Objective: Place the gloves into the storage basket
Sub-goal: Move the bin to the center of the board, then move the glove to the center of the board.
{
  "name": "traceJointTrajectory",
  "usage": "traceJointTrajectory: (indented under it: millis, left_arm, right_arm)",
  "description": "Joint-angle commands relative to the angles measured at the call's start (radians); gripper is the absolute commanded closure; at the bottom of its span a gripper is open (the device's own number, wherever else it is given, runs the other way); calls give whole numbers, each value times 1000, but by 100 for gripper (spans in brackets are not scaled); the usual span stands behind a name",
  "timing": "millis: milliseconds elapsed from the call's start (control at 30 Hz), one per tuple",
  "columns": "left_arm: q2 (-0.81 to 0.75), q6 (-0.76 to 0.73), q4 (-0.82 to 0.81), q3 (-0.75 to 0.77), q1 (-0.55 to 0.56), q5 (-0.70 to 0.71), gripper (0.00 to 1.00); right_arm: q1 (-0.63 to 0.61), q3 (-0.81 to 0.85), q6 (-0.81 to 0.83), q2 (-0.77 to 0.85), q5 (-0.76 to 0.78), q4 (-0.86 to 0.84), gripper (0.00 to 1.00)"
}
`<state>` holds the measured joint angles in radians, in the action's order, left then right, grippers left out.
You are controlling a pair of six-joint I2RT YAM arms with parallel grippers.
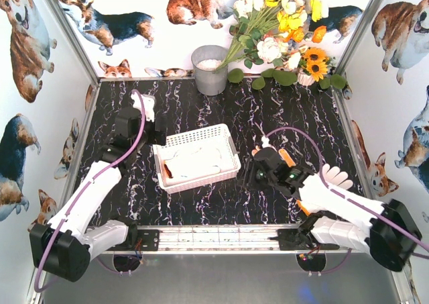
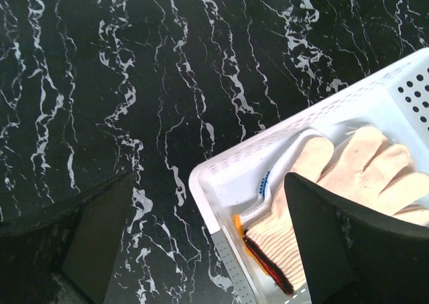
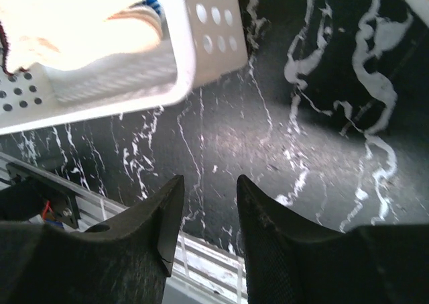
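The white storage basket (image 1: 228,137) sits mid-table with cream gloves (image 1: 194,164) lying inside. In the left wrist view a cream glove (image 2: 362,166) with a dark red cuff lies on a blue-dotted one (image 2: 265,182) with an orange cuff. My left gripper (image 1: 157,139) hangs wide open over the basket's left corner (image 2: 214,183), with nothing in it. My right gripper (image 1: 251,175) hovers low, right of the basket (image 3: 201,49). Its jaws stand narrowly apart, and only bare table shows between them (image 3: 209,183). An orange cuff (image 1: 287,158) peeks out behind it. Another cream glove (image 1: 337,178) lies beside the right arm.
A grey metal bucket (image 1: 210,69) stands at the back, with a bunch of artificial flowers (image 1: 281,29) to its right. A metal rail (image 1: 214,237) runs along the near edge, and printed walls close in three sides.
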<state>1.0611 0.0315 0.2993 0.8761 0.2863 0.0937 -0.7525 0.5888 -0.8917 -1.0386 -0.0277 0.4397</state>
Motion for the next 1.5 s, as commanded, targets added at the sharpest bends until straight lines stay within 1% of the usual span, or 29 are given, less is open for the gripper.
traceJointTrajectory:
  millis: [0,100,267,400,500,567,667,733,833,933,1033,1133,1200,1333,1467]
  left_arm:
    - [-16,-23,-53,-8,-14,32,11]
    - [-13,-23,-56,-8,-14,41,11]
    - [-12,-20,-62,-10,-16,57,11]
    - [-22,-22,-72,-20,-19,69,11]
    - [-25,-29,-74,-25,-22,85,11]
    - [-26,-31,-77,-28,-24,97,11]
    - [-26,-31,-81,-29,-27,102,11]
    - [-27,-31,-81,-29,-29,106,11]
    - [-38,-31,-88,-33,-34,117,11]
    - [-51,-27,-96,-39,-43,118,10]
    - [-56,-27,-95,-40,-47,121,10]
    - [-56,-25,-97,-40,-50,120,10]
    - [-55,-25,-97,-40,-51,120,10]
    - [-49,-25,-100,-43,-52,130,10]
    - [-49,-31,-102,-43,-53,131,10]
  right_arm:
    - [-3,27,-40,-70,-15,-205,61]
    - [-2,55,-61,-171,18,-249,64]
    - [18,145,-42,-322,89,-331,65]
    - [71,261,1,-485,48,-384,67]
    - [97,378,51,-559,3,-341,67]
    - [105,423,81,-575,-17,-309,67]
    - [112,435,115,-547,-28,-276,65]
    - [123,417,134,-507,-37,-259,57]
    - [149,374,152,-438,-41,-223,51]
    - [180,324,168,-356,-33,-186,49]
    - [221,263,191,-264,15,-152,47]
    - [302,217,226,-190,16,-99,47]
    - [372,189,250,-160,-15,-78,47]
    - [521,164,295,-161,-64,-29,48]
    - [625,166,333,-185,-63,-9,49]
